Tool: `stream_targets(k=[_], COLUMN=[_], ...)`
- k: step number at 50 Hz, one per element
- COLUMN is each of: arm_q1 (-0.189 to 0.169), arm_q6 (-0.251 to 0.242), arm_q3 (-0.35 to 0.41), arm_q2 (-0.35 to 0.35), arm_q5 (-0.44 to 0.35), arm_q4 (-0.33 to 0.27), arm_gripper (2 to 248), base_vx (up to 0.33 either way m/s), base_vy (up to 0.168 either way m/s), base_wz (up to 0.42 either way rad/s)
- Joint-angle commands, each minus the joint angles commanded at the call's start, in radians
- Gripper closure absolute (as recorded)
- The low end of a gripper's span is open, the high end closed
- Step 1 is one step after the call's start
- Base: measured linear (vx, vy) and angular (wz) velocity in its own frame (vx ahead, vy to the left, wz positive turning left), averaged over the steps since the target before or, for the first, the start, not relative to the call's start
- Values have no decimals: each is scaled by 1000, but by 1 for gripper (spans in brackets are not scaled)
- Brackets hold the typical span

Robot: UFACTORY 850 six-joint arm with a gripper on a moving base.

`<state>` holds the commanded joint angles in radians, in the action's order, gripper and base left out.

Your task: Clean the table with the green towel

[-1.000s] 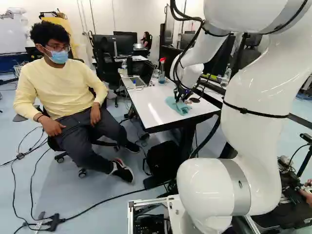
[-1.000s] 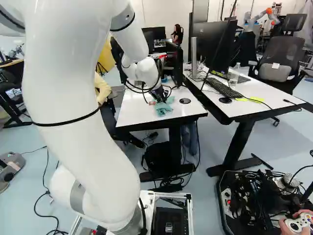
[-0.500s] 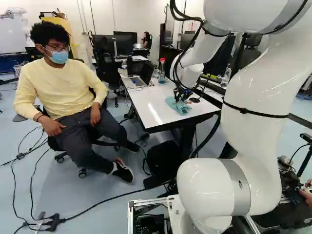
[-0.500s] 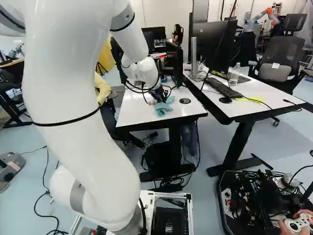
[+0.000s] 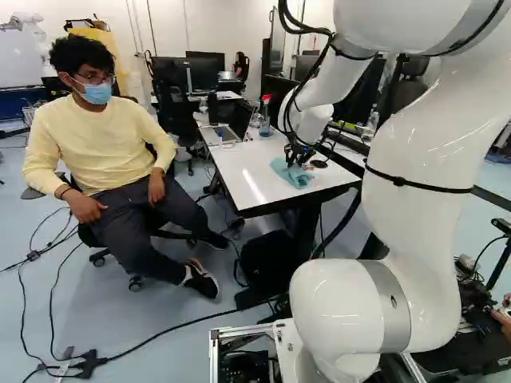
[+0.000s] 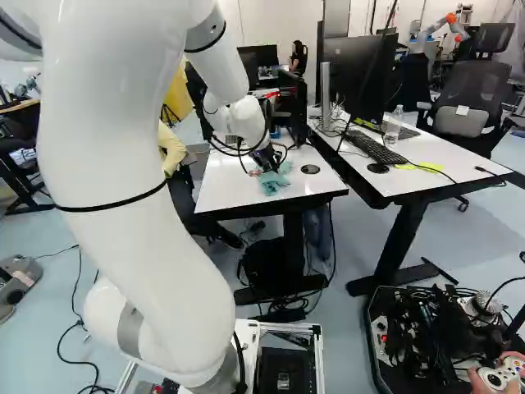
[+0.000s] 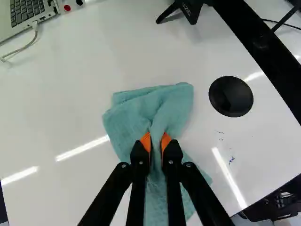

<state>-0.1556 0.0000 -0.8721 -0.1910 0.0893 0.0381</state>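
Observation:
At the end of my arm, the gripper [image 5: 297,156] reaches down to the white table [image 5: 247,171] in the left base view. The green towel [image 5: 292,173] lies bunched there beneath it. Seen from the wrist, the gripper [image 7: 156,141] is shut on a raised fold of the towel [image 7: 174,106], with orange pads pressing it from both sides. The rest of the cloth spreads flat on the tabletop ahead of and under the fingers. Small dark blue marks [image 7: 231,160] dot the table to the side of the towel.
A round black disc [image 7: 231,96] is set on the tabletop near the towel. A laptop [image 7: 26,19], a black stand [image 7: 186,9] and a spray bottle [image 5: 265,116] stand farther off. A second desk [image 6: 435,164] adjoins, bearing a monitor and keyboard. A person sits beside the table.
The gripper has stayed in place over the table with the towel held. The base has not moved.

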Motion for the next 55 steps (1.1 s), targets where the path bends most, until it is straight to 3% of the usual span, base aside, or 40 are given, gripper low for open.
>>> stream_targets(k=[16,42,55], arm_q1=[11,36,35], arm_q6=[0,0,0], arm_q3=[26,170,189], arm_q2=[60,262,286], arm_q5=[10,36,36], arm_q4=[30,117,121], arm_gripper=[205,205,205], base_vx=[0,0,0], base_vy=[0,0,0], base_wz=[0,0,0])
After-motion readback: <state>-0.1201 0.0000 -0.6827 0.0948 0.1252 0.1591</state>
